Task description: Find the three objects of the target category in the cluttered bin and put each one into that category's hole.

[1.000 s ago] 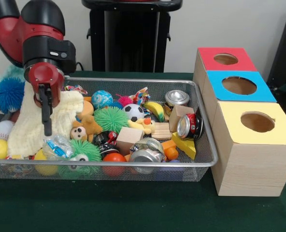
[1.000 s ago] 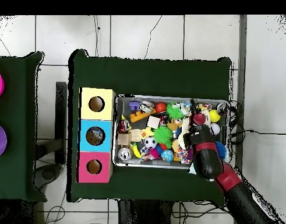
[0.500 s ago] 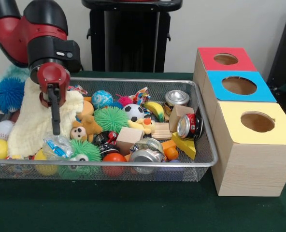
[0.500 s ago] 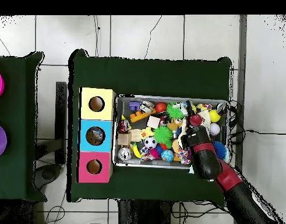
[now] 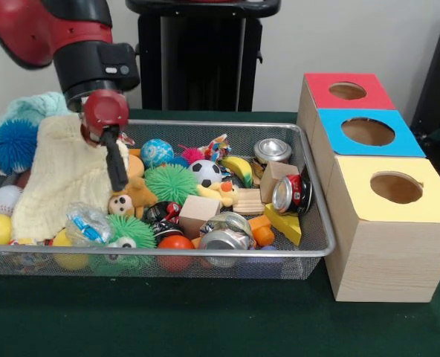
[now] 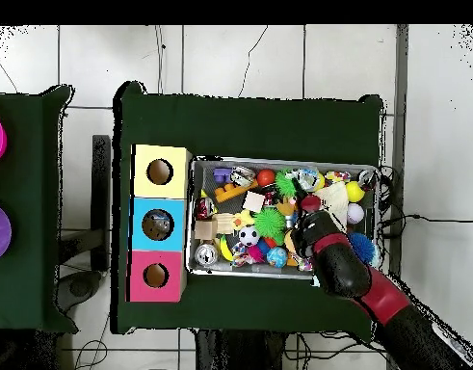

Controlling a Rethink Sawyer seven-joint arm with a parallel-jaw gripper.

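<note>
I am holding my gripper (image 5: 118, 181) low over the wire bin (image 5: 318, 236), just above the brown plush toy (image 5: 134, 195) beside the cream cloth (image 5: 60, 177), though I cannot tell how far it is parted, while the three-holed box (image 5: 376, 190) is sitting against the bin's side.

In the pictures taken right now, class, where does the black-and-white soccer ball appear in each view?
Front view: soccer ball mid-bin, right of the green spiky ball.
Overhead view: soccer ball low in the bin, left of the green spiky ball.
Shared landmark: the blue-topped box, middle of the three.
</note>
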